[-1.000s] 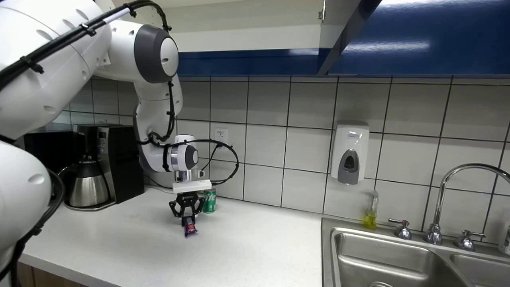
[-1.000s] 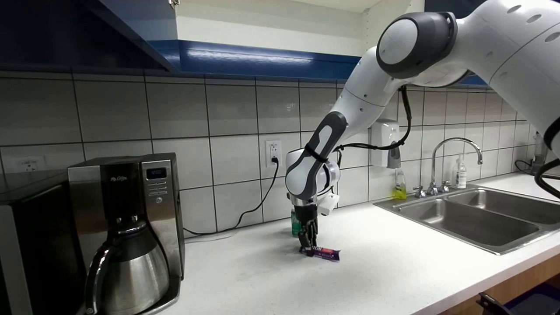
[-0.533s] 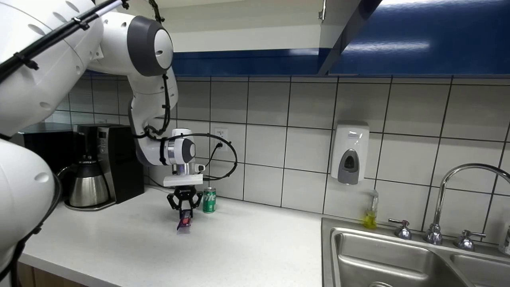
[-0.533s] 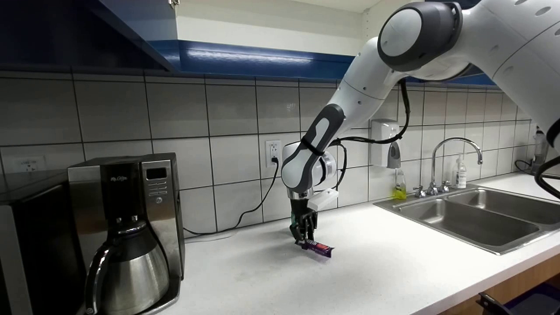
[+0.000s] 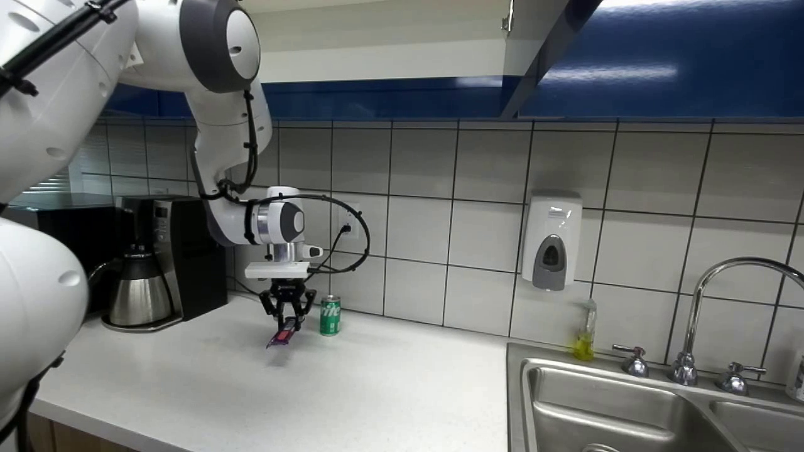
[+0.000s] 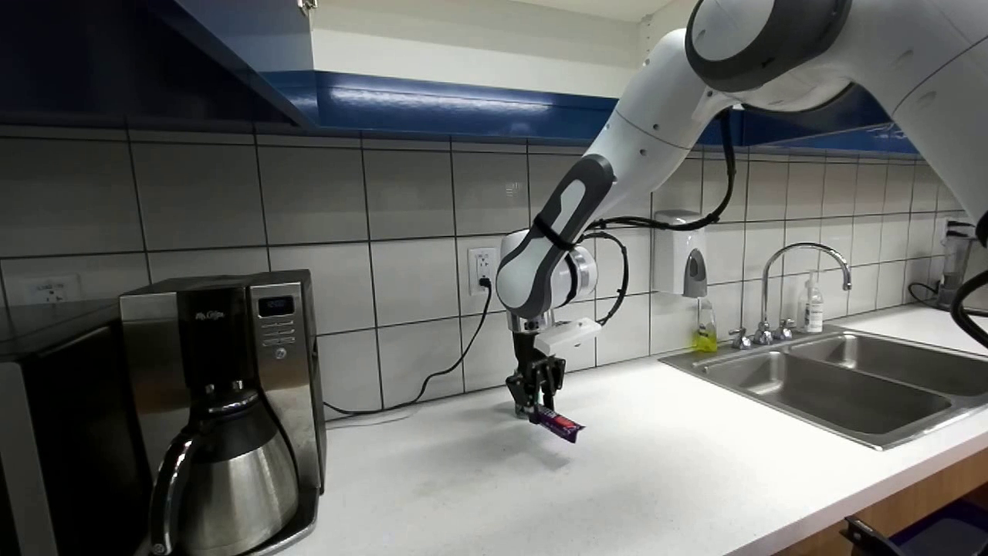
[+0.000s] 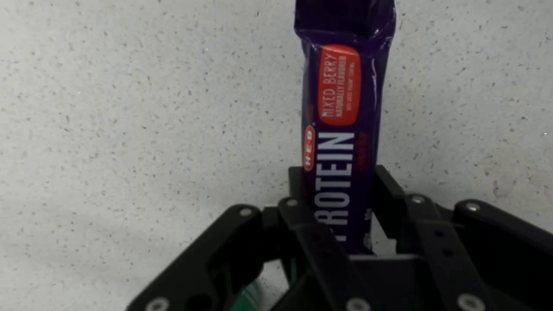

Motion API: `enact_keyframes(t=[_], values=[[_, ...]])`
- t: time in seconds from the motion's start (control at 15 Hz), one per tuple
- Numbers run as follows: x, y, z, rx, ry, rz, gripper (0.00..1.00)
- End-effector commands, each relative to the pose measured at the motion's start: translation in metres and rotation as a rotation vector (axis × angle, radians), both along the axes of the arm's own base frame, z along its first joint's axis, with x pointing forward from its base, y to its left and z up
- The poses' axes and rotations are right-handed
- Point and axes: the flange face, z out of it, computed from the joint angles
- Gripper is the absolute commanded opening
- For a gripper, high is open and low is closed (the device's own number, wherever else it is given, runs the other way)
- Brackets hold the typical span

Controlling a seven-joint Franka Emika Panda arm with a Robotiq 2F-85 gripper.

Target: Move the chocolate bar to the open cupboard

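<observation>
Flat, rectangular protein bar (image 7: 341,108), dark-purple wrapper: red MIXED BERRY patch, small red oval, white PROTEIN lettering. Black two-finger gripper (image 7: 340,194) pinching it across its width, one finger per long edge. Looks clear of the speckled white counter (image 6: 463,502), going by the shadow (image 6: 552,458), though the bar is small in both exterior views. Sits lower than the white-walled, blue-trimmed open cupboard (image 6: 463,46). Counts: one bar, one green cylindrical can (image 5: 330,315), one black-and-steel coffee maker (image 6: 224,340), one two-basin steel sink (image 5: 515,402).
</observation>
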Motion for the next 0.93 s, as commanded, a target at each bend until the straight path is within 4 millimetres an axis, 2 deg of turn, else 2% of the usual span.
enact_keyframes(t=[0.0,0.47,0.87], values=[[-0.027,-0.010,0.023,-0.017,0.009,-0.073,0.16],[-0.077,-0.026,0.044,-0.024,0.021,-0.114,0.16],[-0.132,-0.035,0.065,-0.026,0.026,-0.132,0.16]])
